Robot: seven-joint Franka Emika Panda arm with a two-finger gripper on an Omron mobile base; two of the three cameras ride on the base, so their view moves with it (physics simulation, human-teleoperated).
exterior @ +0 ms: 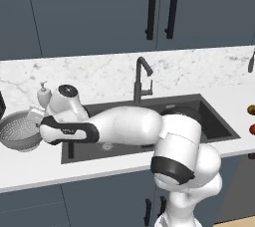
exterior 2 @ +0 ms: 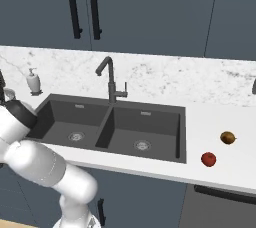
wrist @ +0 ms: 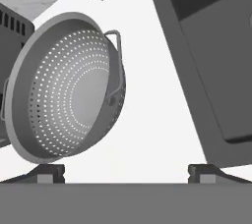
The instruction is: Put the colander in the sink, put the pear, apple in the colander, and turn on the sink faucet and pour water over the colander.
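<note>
Two fruits, the apple (exterior 2: 208, 159) and pear (exterior 2: 227, 137), lie on the counter (exterior 2: 215, 117) right of the sink (exterior 2: 145, 122) in the right base view. Left base view: colander (exterior: 20, 130) sits left of the sink. Hand view: gripper (wrist: 126, 173) spread wide, empty, beside the colander (wrist: 64, 95). Probably light, rigid, slick metal; take the rim or handle (wrist: 115, 39). No legible writing.

Silver perforated colander (exterior: 19, 131) sits upright on the bench left of the dark double-basin sink (exterior 2: 145, 132); faucet (exterior 2: 109, 79) behind the divider — red apple (exterior 2: 208, 159) and brownish pear (exterior 2: 227, 137) lie right of it.
</note>
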